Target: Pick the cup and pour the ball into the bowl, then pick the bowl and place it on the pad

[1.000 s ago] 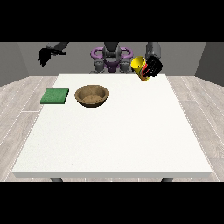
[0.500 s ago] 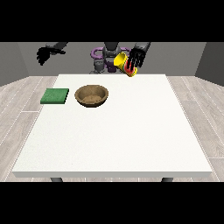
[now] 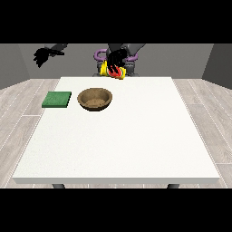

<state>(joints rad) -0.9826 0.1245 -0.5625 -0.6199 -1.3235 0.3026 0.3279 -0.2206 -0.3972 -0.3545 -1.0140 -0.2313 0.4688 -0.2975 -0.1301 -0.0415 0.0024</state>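
Note:
A yellow cup (image 3: 105,70) with red marks hangs in the air above the table's far edge, tipped on its side. The hand at the view's right (image 3: 116,60) is shut on the cup, its black fingers curled over it. The cup is behind and a little right of the brown wooden bowl (image 3: 94,99), which stands on the white table (image 3: 136,131). A green pad (image 3: 56,99) lies flat to the left of the bowl. The hand at the view's left (image 3: 44,55) is raised beyond the table's far left corner, holding nothing. No ball shows.
The robot's torso, with purple rings (image 3: 99,55), rises behind the table's far edge. Grey plank floor (image 3: 18,104) surrounds the table on all sides.
The hand at the view's right has carried the cup leftward across the far edge, toward the bowl, and tipped it further over. The other hand has drifted slightly left; the bowl and pad stay put.

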